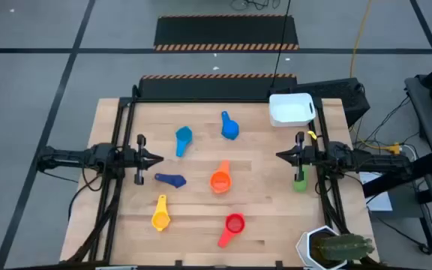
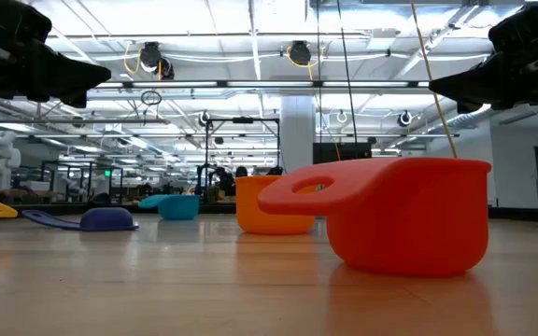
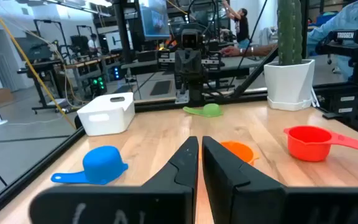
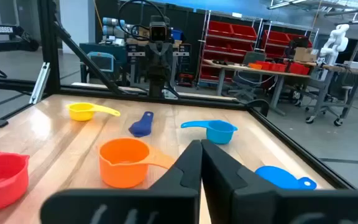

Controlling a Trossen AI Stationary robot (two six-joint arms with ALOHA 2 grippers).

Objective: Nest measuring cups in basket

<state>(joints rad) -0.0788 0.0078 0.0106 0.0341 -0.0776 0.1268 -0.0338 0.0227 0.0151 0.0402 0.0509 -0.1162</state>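
Left gripper (image 1: 158,158): closed, empty, at table's left side.
Right gripper (image 1: 280,156): closed, empty, at right side.
Cups: scattered between them on the table (image 1: 261,202).
Basket (image 1: 291,109): far right corner.

Scattered cups (image 1: 220,180) dot mid-table; basket (image 1: 291,109) seemingly unobstructed

The high view looks straight down on the whole table (image 1: 201,225), both arms entering from its side edges; the low view sits at the table's surface near its front edge, looking level across it, with the red cup (image 2: 409,219) very close; the left wrist view faces across the table toward the right arm, and the right wrist view faces back toward the left arm; both share the orange cup (image 3: 236,149), also seen from above.
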